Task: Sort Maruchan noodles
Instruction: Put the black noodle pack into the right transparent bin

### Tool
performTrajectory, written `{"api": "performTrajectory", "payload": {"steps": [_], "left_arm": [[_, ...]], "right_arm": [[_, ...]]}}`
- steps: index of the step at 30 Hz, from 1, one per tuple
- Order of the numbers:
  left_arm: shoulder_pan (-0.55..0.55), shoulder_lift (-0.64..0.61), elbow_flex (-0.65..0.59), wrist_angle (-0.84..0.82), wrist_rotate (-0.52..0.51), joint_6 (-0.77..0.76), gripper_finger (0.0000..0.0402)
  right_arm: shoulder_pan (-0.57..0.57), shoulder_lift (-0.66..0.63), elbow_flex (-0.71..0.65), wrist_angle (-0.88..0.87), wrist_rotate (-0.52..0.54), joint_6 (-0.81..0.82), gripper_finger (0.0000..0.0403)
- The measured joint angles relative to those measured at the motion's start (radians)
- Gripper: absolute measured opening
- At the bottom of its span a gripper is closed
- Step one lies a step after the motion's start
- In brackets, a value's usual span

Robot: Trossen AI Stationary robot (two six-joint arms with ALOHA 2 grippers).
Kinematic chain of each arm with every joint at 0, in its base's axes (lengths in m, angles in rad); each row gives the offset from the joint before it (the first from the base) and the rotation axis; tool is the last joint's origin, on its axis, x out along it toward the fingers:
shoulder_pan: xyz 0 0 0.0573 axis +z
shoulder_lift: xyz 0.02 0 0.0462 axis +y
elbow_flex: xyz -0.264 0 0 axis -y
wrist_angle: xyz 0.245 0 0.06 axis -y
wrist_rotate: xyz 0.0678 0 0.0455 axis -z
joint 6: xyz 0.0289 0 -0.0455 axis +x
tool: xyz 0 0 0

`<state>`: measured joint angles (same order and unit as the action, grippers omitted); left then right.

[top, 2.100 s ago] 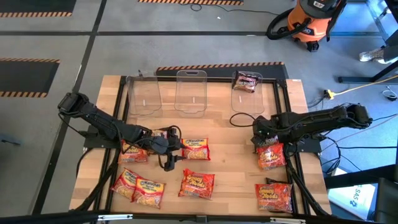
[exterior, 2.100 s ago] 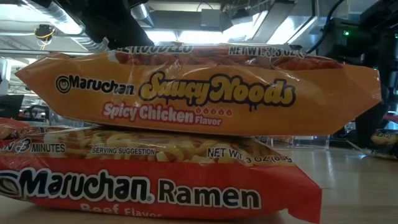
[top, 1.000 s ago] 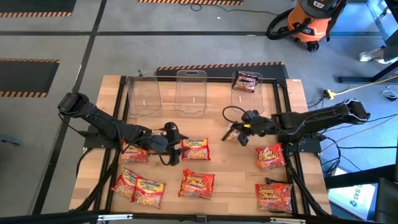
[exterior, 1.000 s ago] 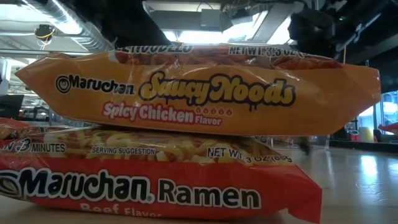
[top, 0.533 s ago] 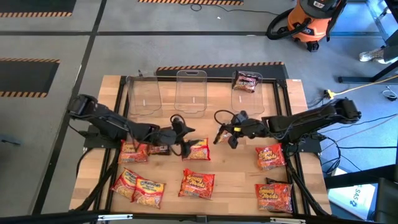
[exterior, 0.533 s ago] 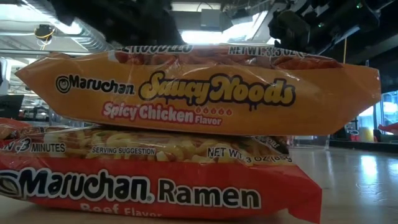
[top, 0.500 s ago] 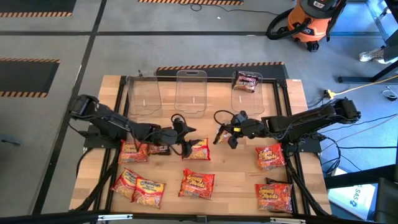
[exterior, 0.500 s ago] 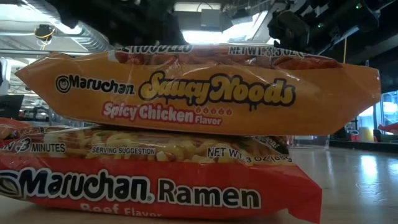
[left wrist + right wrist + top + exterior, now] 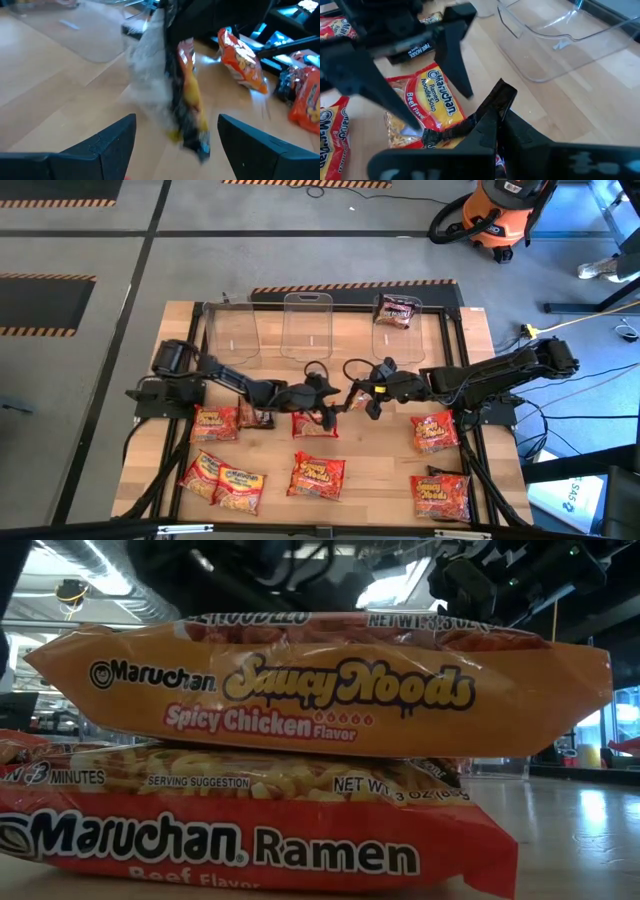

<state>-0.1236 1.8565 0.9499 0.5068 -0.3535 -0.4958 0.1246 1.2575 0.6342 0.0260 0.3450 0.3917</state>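
My right gripper (image 9: 362, 395) is shut on a dark brown and yellow Maruchan noodle packet (image 9: 189, 100) above the table's middle. My left gripper (image 9: 328, 402) faces it from the table's left. Its fingers (image 9: 117, 137) are open and stand short of the packet, touching nothing. A red beef ramen packet (image 9: 427, 107) lies flat on the table under them. More red and orange packets (image 9: 317, 475) lie flat along the near part of the table. Another dark packet (image 9: 397, 310) lies in the far right clear bin. My right gripper pinches the dark packet between its two fingers at one end, by the crimped seam (image 9: 501, 97). The fingers come from the table's right, slanting down. The packet is lifted clear of the table and hangs edge-on below the fingers (image 9: 192, 135).
Three clear bins (image 9: 307, 330) stand in a row at the far side. Packets lie at the near left (image 9: 222, 480) and near right (image 9: 440, 465). In the low view an orange Saucy Noods packet (image 9: 320, 685) rests on a red ramen packet (image 9: 250, 830) close to the camera.
My left gripper has swung from the left part of the table toward the right, up to the packet that my right gripper holds. My right gripper has shut on that packet, lifted it off the table and carried it toward the table's middle.
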Motion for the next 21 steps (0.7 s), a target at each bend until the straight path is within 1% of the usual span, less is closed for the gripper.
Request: {"api": "performTrajectory", "payload": {"steps": [4,9,14,18,21], "left_arm": [[0.021,0.051,0.074,-0.023,0.013,-0.024,0.0274],[0.044,0.088,0.121,-0.026,0.058,-0.043,0.0274],[0.062,0.125,0.14,-0.029,0.057,-0.045,0.0274],[0.082,0.156,0.147,-0.023,0.055,-0.044,0.0274],[0.094,0.165,0.147,-0.021,0.067,-0.021,0.0264]], "right_arm": [[0.0,0.0,0.0,0.014,0.0,-0.005,0.0],[0.0,0.0,0.0,0.019,0.0,-0.014,0.0],[0.0,0.013,0.0,0.04,0.001,-0.026,0.0],[0.0,0.048,0.0,0.083,-0.022,-0.032,0.0],[0.0,0.068,0.0,0.118,-0.032,-0.036,0.0]]}}
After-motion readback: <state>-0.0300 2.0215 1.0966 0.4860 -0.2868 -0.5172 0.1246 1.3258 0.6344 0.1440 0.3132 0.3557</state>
